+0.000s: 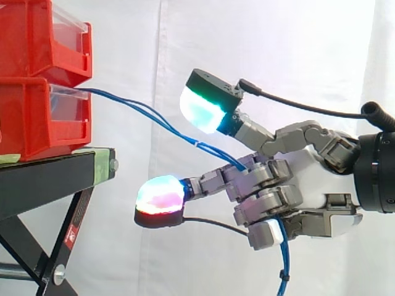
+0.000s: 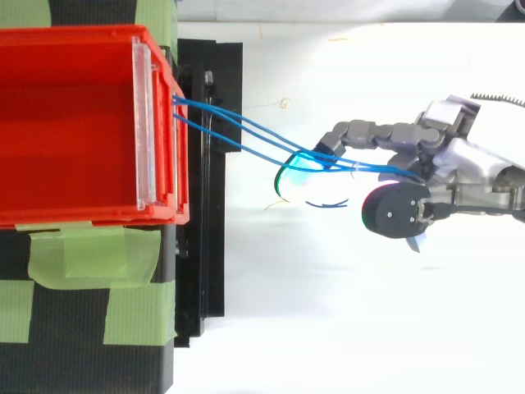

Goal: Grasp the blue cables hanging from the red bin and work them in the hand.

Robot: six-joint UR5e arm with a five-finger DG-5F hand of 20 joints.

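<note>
Grey curled fingers of the hand [image 1: 308, 169] clamp the blue cables [image 1: 160, 121], which stretch nearly straight from the palm, slanting up and away to the front of the lower red bin [image 1: 31, 123] on the black stand [image 1: 49, 179], loose ends dangling beneath.

glossy red plastic bins [image 1: 31, 123], smooth blue cables [image 1: 196, 143], matt black metal stand [image 1: 37, 180]
</note>
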